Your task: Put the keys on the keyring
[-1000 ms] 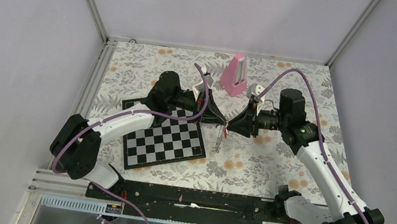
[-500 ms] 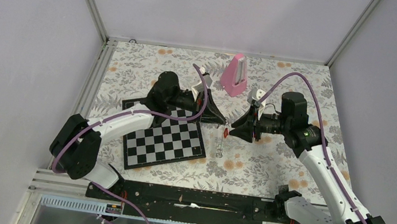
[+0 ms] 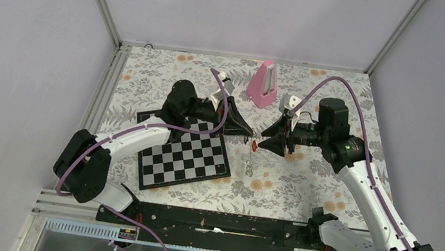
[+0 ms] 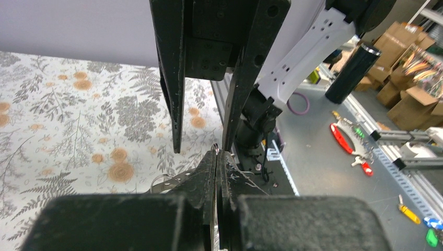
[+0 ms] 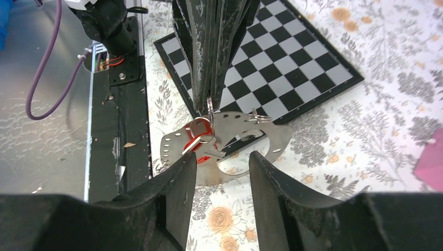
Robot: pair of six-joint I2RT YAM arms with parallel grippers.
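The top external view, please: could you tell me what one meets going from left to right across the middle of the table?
Chessboard → left gripper → red key → right gripper. The metronome stands farther back, in line with the gap between the grippers, so I leave it out.

left claw: pressed closed | right claw: facing, fingers apart | floral table below

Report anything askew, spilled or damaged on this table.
Only the chessboard lies askew, turned against the edges of the table. The pink metronome stands upright, and the red key hangs from the shut left end effector. Nothing spilled or broken.
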